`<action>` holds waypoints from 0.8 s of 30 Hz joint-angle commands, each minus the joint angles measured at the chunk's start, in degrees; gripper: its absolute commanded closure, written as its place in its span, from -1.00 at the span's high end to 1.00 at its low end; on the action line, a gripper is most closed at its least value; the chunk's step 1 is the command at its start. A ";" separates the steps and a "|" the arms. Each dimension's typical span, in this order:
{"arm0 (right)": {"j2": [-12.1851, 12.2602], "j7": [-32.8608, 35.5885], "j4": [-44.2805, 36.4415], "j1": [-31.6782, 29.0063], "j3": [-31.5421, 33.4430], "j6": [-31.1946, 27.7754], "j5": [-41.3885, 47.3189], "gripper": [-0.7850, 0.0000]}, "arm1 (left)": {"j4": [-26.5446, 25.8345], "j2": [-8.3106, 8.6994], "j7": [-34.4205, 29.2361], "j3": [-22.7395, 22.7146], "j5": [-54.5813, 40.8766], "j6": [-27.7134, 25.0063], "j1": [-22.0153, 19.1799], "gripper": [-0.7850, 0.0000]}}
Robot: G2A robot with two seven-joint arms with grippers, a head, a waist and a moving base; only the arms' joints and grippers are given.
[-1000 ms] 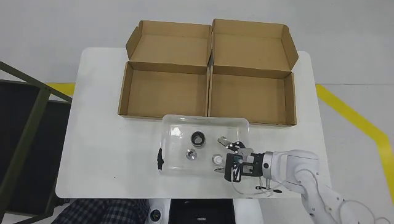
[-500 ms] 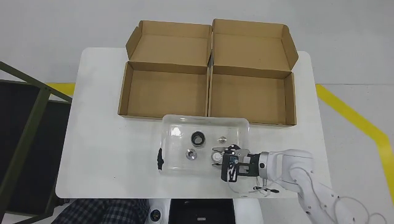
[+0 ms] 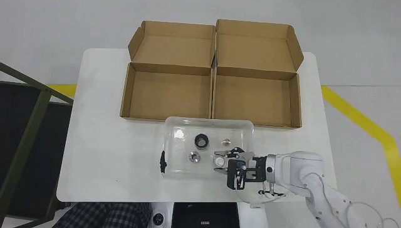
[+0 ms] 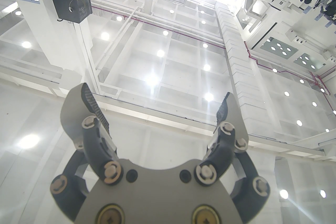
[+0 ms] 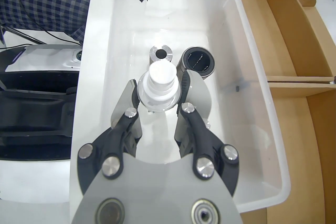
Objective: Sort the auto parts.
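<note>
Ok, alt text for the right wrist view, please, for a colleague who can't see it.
The right gripper is closed on a white stepped part standing in a clear plastic bin. Just beyond sit a slotted metal collar and a dark cylindrical bushing; open cardboard boxes lie alongside the bin.

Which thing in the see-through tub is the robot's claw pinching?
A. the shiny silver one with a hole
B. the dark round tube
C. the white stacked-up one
C: the right gripper has a finger against each side of the white stepped plastic part in the clear plastic bin. The silver metal cylinder with a hole and the dark hollow sleeve lie outside that gap.
</note>
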 commanded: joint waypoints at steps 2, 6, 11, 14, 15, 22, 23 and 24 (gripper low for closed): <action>0.10 -1.46 -0.59 0.22 0.40 0.11 1.15 -1.00 | 0.00 0.00 0.00 0.00 0.00 0.00 0.00 1.00; 0.12 -3.99 -0.68 0.87 0.18 -0.12 3.27 -1.00 | 0.00 0.00 0.00 0.00 0.00 0.00 0.00 1.00; 0.00 -9.31 -0.43 2.00 0.42 0.95 7.15 -1.00 | 0.00 0.00 0.00 0.00 0.00 0.00 0.00 1.00; -0.10 -13.40 -0.40 2.19 1.20 2.89 9.29 -1.00 | 0.00 0.00 0.00 0.00 0.00 0.00 0.00 1.00; -0.10 -14.41 -0.42 2.23 1.51 3.38 9.72 -1.00 | 0.00 0.00 0.00 0.00 0.00 0.00 0.00 1.00; -0.24 -20.06 0.22 2.63 3.22 5.71 15.29 -1.00 | 0.00 0.00 0.00 0.00 0.00 0.00 0.00 1.00; -0.26 -20.59 0.34 2.78 3.44 5.77 16.36 -1.00 | 0.00 0.00 0.00 0.00 0.00 0.00 0.00 1.00; -0.28 -20.99 0.52 2.94 3.74 5.93 17.38 -1.00 | 0.00 0.00 0.00 0.00 0.00 0.00 0.00 1.00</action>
